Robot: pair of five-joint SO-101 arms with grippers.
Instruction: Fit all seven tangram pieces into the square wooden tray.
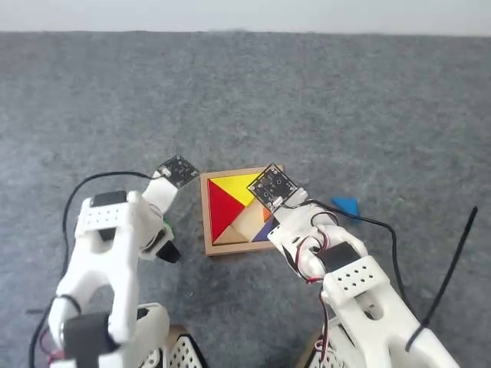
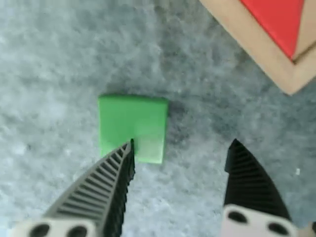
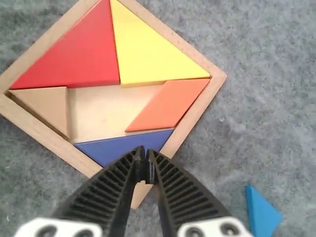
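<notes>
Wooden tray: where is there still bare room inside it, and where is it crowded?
One bare patch in the tray, bordered by the red triangle, yellow triangle, tan triangle, purple triangle and orange parallelogram. Everywhere else is filled; the right gripper crowds the purple side.

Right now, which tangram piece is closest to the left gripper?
The green square, lying on the grey mat right under the open left gripper. The blue triangle lies loose on the other side of the tray; the rest sit inside it.
</notes>
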